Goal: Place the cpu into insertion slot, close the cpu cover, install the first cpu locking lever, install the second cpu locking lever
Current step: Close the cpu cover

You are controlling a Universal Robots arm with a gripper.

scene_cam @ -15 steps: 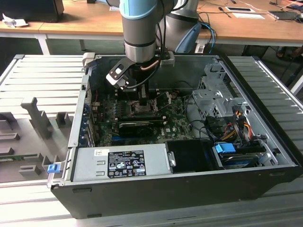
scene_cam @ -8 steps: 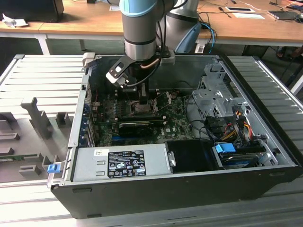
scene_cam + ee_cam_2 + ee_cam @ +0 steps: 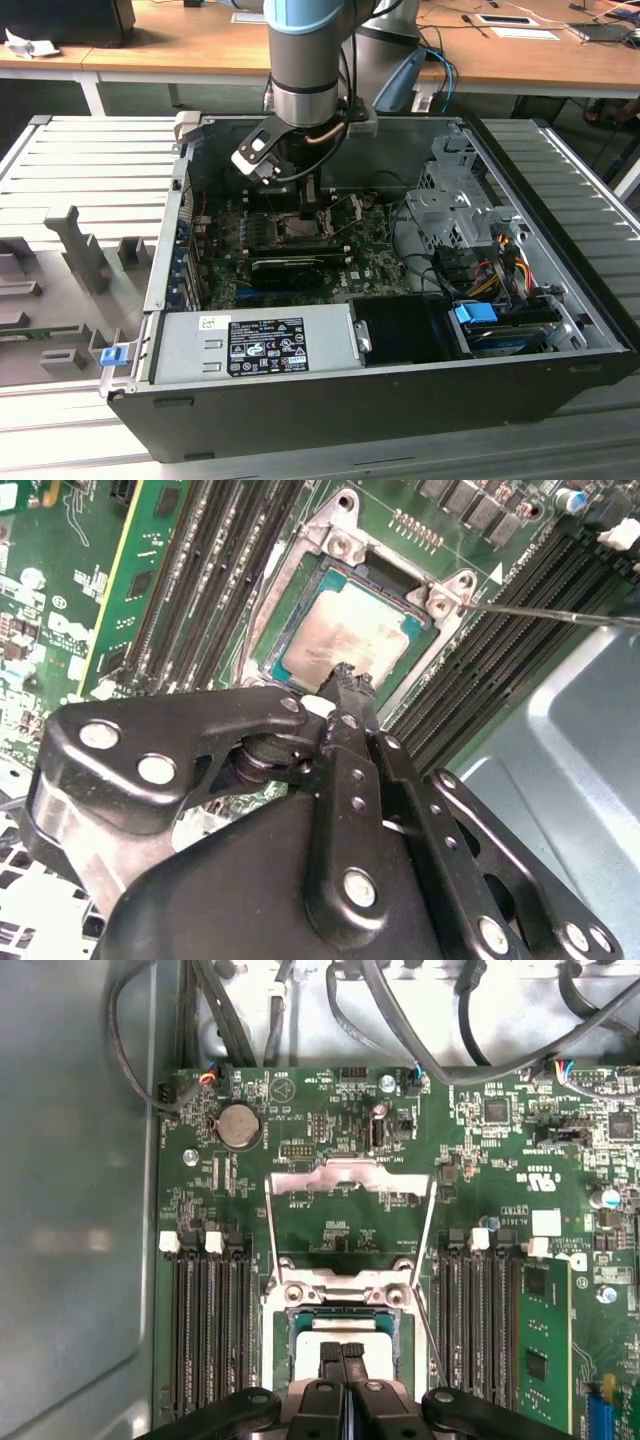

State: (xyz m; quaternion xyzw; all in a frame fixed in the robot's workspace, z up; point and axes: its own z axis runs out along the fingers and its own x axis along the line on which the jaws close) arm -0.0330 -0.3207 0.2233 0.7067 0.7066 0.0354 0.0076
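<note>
Gripper point(image 3: 348, 675) linkage nearest lens; jaws closed together, holding nothing, tips at or just above cpu point(image 3: 365, 625). Cpu seated flat inside insertion slot point(image 3: 340, 545). Cpu cover point(image 3: 350, 1173) open, lying back beyond slot. Likely risk: tips dragging sideways could unseat chip, and skewed chip would jam cover. Arm point(image 3: 305, 60) vertical over slot, wrist pointing down.

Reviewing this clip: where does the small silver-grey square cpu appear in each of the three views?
Second wrist view: the small flat silver-grey square cpu lies in the silver-framed socket, at the black hand's tip.
First wrist view: the cpu sits between the black memory slots, under the shut hand.
Exterior view: mid-board beneath the hand, partly covered by it.
Shared landmark: the hand, right at the cpu.
</note>
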